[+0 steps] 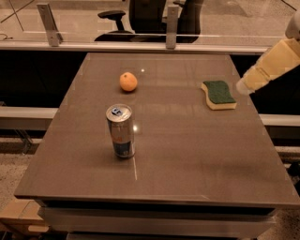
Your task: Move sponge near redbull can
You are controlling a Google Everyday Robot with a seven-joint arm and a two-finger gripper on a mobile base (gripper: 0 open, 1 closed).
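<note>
Flagging current state for you: gripper [243, 86] hangs at the right side of the table [187, 164], at the end of the cream-coloured arm [274, 63] that comes in from the upper right. It is well above the sponge [219, 93], off its right end; it is not touching it. Released or clenched: cannot tell.

Sponge lies flat near the table's right edge, green scouring side up, yellow foam showing along the near side. Redbull can [121, 131] stands upright left of centre, toward the front, pull-tab top visible. Sponge and can are well apart, with bare tabletop between them.

Orange [128, 81] sits behind the can, toward the far side, apart from both. Past the far edge you've got a rail with two metal posts [172, 26], and an office chair [140, 11] beyond that.
</note>
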